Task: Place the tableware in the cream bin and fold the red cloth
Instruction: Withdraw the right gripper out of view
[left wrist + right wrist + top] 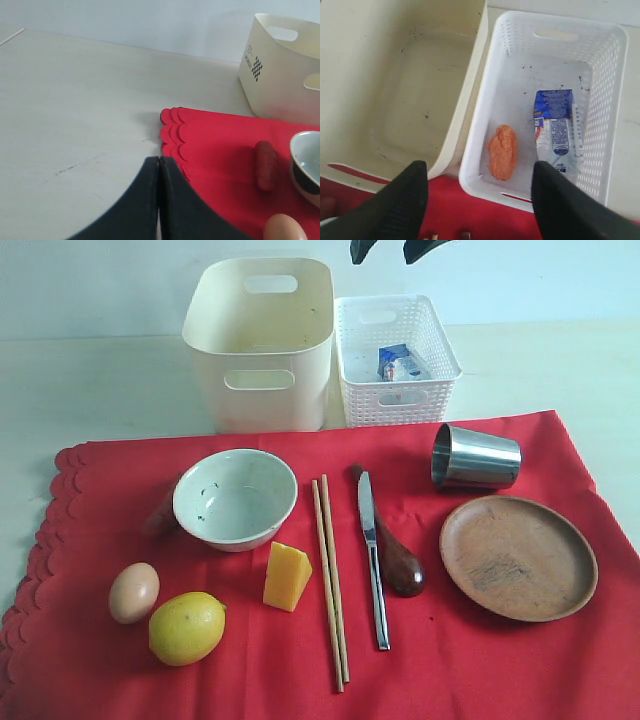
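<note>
Tableware, seven pieces, all lying on one red cloth (480, 660) and outside the cream bin (300, 390).

I read the exterior view from left to right.
- One egg (134, 592) and one lemon (187, 628) sit at the bowl's 7 o'clock.
- One pale green-white bowl (235, 498) stands upright, with one dark red sausage-shaped item (265, 165) at its 9 o'clock.
- One cheese wedge (287, 576) is at the bowl's 5 o'clock.
- Two wooden chopsticks (330, 580) lie side by side, running 12 to 6.
- One steel table knife (372, 560) lies roughly parallel to them.
- One dark brown wooden spoon (400, 562) has its handle crossing the knife and its head at the knife's 3 o'clock.
- One steel cup (478, 457) lies on its side, mouth toward 9 o'clock.
- One round brown wooden plate (518, 557) is at the cup's 6 o'clock.

The cloth is spread flat, with its scalloped edge at 9 o'clock. Two containers stand at its 12 o'clock edge. The cream bin is on the left and one white lattice basket (395, 405) is just beside it. The basket holds one milk carton (398, 364) and one orange breaded piece (502, 151).

My left gripper (158, 162) has its jaws clenched on nothing, beside the scalloped edge. My right gripper (479, 167) has its jaws spread and grasps nothing, above both containers.
</note>
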You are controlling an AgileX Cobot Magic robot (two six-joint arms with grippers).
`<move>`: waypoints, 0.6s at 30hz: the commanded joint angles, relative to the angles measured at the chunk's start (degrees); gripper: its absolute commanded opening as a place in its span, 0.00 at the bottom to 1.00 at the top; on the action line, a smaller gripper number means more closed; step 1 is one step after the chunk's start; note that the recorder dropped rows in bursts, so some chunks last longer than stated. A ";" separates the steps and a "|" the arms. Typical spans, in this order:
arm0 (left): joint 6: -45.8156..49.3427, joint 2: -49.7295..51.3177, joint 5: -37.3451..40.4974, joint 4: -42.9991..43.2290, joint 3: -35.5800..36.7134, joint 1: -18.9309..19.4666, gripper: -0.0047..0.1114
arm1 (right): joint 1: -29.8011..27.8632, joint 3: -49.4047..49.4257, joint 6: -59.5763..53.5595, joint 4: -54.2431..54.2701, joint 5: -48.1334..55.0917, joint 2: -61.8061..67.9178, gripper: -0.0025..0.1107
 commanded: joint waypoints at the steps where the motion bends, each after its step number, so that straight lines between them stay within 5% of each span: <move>1: -0.09 -0.34 -0.34 0.04 0.01 -0.24 0.04 | 0.16 -0.52 -0.55 -0.11 0.21 -2.32 0.53; 18: -0.09 -0.34 -0.34 0.04 0.01 -0.24 0.04 | 0.16 -0.52 -1.65 0.13 3.81 -9.73 0.53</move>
